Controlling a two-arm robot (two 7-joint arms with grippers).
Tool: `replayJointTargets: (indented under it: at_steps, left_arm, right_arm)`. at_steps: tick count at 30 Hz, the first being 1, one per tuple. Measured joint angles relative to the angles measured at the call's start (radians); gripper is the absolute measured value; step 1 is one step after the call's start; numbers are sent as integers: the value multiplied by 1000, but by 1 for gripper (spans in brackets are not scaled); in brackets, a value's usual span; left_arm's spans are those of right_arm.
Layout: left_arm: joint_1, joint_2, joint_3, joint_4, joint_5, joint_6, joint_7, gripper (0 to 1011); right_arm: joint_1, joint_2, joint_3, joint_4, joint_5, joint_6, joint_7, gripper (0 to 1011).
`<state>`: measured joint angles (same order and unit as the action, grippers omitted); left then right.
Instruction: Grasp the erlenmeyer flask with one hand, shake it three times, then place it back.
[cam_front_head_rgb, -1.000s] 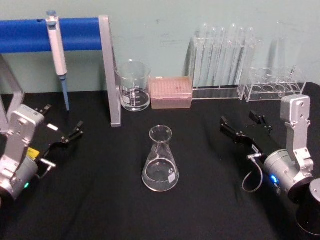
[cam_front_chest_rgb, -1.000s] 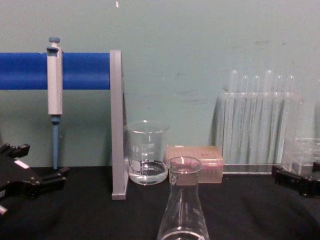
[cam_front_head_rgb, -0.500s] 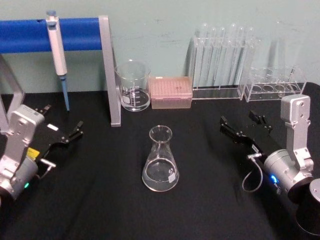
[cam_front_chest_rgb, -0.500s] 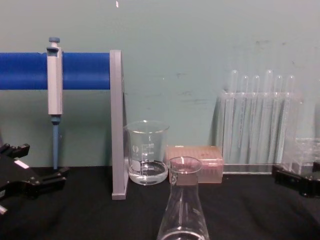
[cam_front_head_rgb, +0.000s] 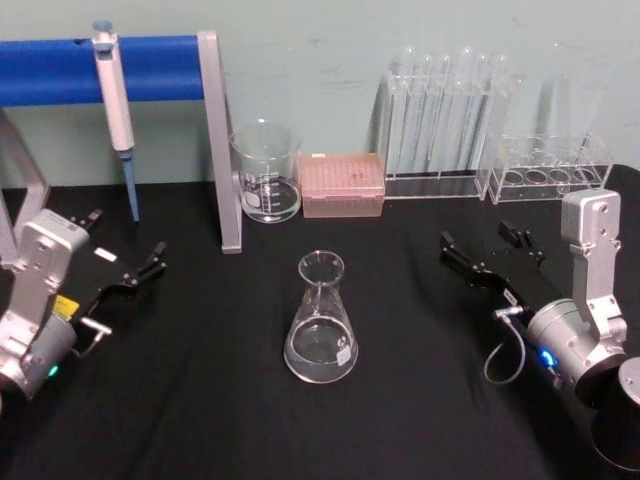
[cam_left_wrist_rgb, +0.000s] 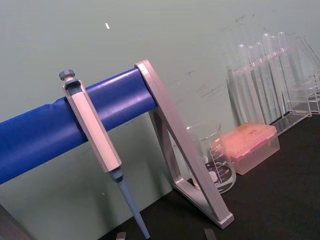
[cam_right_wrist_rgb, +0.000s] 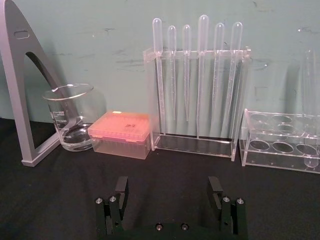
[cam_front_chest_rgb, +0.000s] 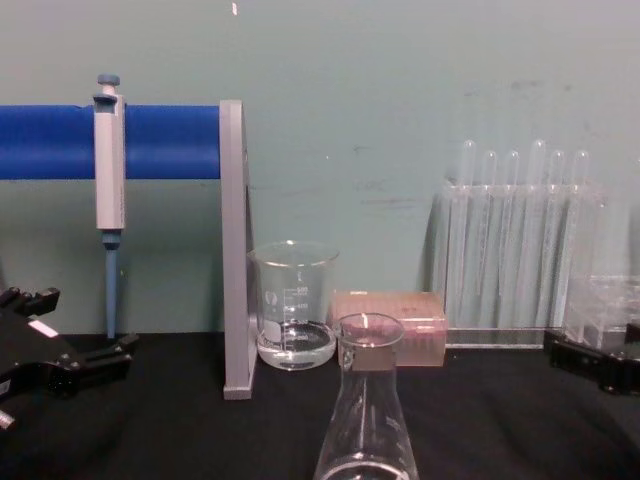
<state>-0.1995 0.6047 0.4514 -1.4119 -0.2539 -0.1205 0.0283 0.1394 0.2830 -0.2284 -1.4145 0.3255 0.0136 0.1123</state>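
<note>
The erlenmeyer flask (cam_front_head_rgb: 321, 322) stands upright near the middle of the black surface (cam_front_head_rgb: 200, 400), nearer to the robot than the rest of the glassware, with nothing touching it and open cloth on every side. At the far edge behind it, against the wall, a beaker (cam_front_head_rgb: 266, 172) sits just beside a pink tip box (cam_front_head_rgb: 343, 185); to the right of those stand a clear rack of tubes (cam_front_head_rgb: 445, 125) and a lower clear rack (cam_front_head_rgb: 548, 170). What the tall rack holds looks like thin pipettes in the right wrist view, though the clear plastic makes that hard to settle. To the left of the beaker rises a grey stand upright (cam_front_head_rgb: 219, 140) carrying a blue bar (cam_front_head_rgb: 60, 68), from which a pipette (cam_front_head_rgb: 116, 110) hangs tip down. The left pincer (cam_front_head_rgb: 125, 267) is at the left side of the surface, well apart from the flask, its fingers spread and holding nothing. The right pincer (cam_front_head_rgb: 482, 255) is at the right side, likewise well apart from the flask, jaws apart and empty, pointing toward the far racks. Nothing stands between either pincer and the flask; the stand's foot is the closest obstacle, far-left of the flask.
</note>
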Motion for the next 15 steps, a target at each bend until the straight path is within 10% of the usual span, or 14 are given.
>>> replayJointTargets:
  at_steps: [15]
  left_arm:
    - [0, 0, 0, 0, 0, 0, 0, 1001]
  right_arm:
    - [0, 0, 0, 0, -1, 0, -1, 1003]
